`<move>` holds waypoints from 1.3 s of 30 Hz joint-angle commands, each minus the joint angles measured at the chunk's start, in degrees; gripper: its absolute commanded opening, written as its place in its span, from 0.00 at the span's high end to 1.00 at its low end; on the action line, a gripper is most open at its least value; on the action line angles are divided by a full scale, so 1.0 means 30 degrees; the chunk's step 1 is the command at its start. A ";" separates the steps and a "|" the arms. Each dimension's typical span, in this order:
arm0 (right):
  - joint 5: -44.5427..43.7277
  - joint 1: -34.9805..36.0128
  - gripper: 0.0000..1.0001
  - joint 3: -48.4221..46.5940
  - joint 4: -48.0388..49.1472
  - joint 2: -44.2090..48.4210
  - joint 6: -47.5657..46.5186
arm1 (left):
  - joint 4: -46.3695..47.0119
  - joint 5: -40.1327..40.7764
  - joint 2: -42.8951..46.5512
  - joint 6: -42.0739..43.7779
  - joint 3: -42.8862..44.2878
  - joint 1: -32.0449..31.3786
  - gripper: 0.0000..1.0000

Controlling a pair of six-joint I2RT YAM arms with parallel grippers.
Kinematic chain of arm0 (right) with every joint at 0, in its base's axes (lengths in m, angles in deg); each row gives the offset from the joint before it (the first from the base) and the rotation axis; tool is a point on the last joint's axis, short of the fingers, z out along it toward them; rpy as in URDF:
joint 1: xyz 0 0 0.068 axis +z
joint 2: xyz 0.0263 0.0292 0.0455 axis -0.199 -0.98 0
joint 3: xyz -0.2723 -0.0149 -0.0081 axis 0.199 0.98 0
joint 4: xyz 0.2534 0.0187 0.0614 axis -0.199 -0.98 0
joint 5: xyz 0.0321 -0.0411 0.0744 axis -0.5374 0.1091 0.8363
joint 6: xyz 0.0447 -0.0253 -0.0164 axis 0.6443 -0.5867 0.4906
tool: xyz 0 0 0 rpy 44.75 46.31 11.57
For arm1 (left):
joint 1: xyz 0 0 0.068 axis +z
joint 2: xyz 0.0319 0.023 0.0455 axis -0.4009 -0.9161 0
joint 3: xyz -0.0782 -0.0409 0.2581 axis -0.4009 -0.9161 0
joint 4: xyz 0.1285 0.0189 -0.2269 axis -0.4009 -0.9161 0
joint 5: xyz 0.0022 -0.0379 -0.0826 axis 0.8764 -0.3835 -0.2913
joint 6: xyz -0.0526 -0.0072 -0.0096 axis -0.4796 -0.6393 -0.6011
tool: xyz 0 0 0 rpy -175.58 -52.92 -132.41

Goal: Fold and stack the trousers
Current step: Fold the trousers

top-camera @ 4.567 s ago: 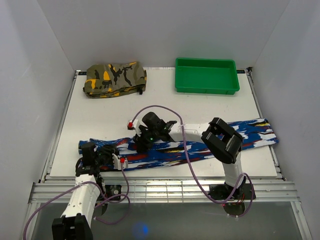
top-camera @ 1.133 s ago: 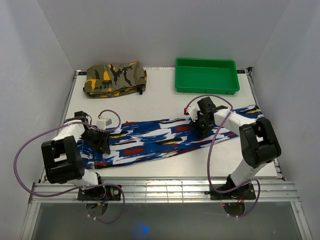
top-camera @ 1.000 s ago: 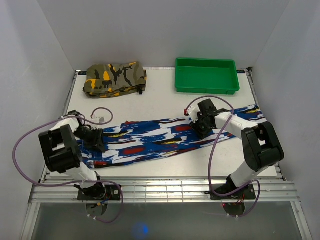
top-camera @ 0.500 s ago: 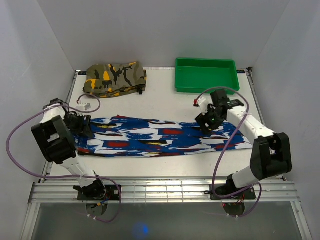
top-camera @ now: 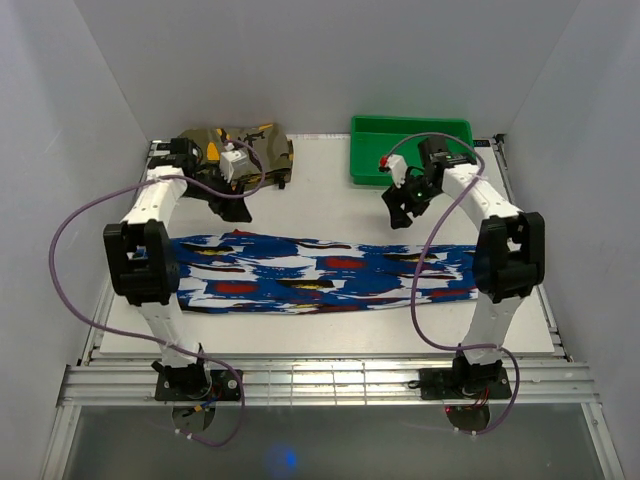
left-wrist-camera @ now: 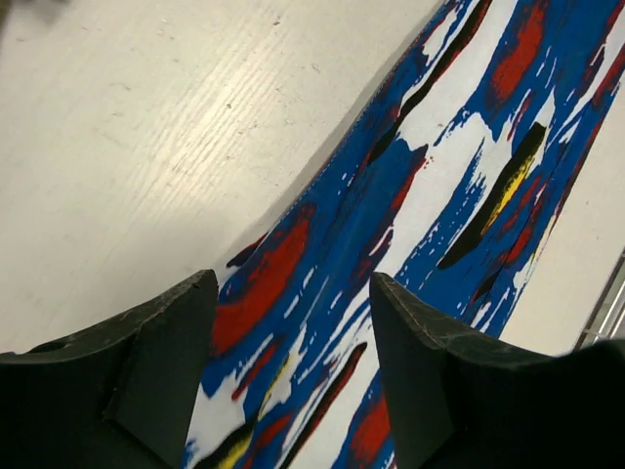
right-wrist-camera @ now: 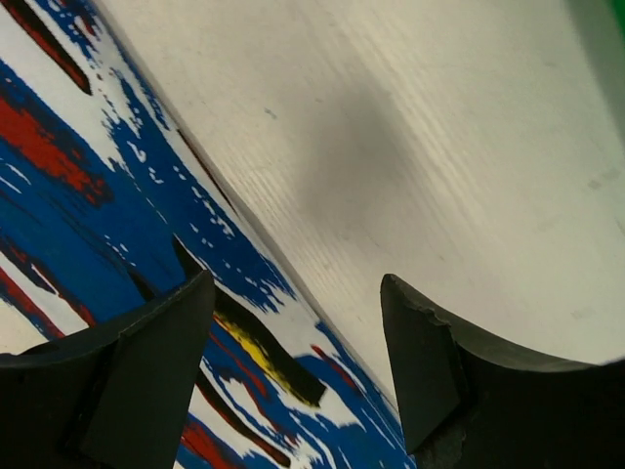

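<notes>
Both arms have spread the trousers (top-camera: 320,272) flat, let go and risen; left fingers (left-wrist-camera: 166,371) and right fingers (right-wrist-camera: 156,376) stand wide, holding nothing. The trousers lie in one long band on the worktop (top-camera: 320,205), nearside of the tray (top-camera: 412,150), likely ready for folding.

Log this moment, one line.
trousers: long strip flat on table | left end effector: open, empty, above trousers | right end effector: open, empty, above trousers

Bright, even light, soft shadows edging the trousers (left-wrist-camera: 459,195), slight blur in wrist views.
</notes>
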 commanded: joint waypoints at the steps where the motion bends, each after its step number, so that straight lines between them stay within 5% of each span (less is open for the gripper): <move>1: 0.1727 0.1221 0.25 -0.0654 -0.0243 -0.0804 -0.0766 | -0.1173 -0.1861 -0.2179 0.0087 0.1339 -0.0437 0.25; 11: 0.0936 0.4270 0.26 0.1807 0.1753 -0.1452 -0.0650 | -0.1585 -0.0308 -0.5380 0.1349 0.0816 -0.0701 0.24; 18: 0.1023 0.4564 0.15 0.0523 0.1753 -0.0956 0.0081 | -0.0503 -0.0364 -0.3629 0.3249 -0.2052 -0.1580 0.82; 19: 0.1140 0.4564 0.12 0.0403 0.2131 -0.0838 0.0228 | -0.0094 -0.0365 -0.2174 0.3542 -0.2666 -0.1580 1.00; 22: 0.1753 0.4652 0.02 0.0080 0.3096 -0.0486 0.0783 | 0.2714 -0.0016 0.1891 0.4364 -0.6002 -0.1609 1.00; 24: 0.2077 0.4855 0.10 0.0021 0.3509 -0.0456 0.1048 | 0.5935 0.0714 0.4478 0.5415 -0.9602 -0.1755 1.00; 29: 0.2137 0.5705 0.10 0.0284 0.4652 -0.0836 0.0904 | 1.3927 0.2475 1.3317 0.8398 -1.7573 -0.2429 1.00; 33: 0.2633 0.6614 0.10 0.0460 0.5150 -0.1305 0.0523 | 1.6428 0.2448 1.7959 1.1416 -2.3221 -0.2576 1.00; 39: 0.4362 0.7786 0.10 0.1425 0.5677 -0.0955 -0.0647 | 1.7780 0.1775 2.3171 1.6453 -2.7627 -0.2576 1.00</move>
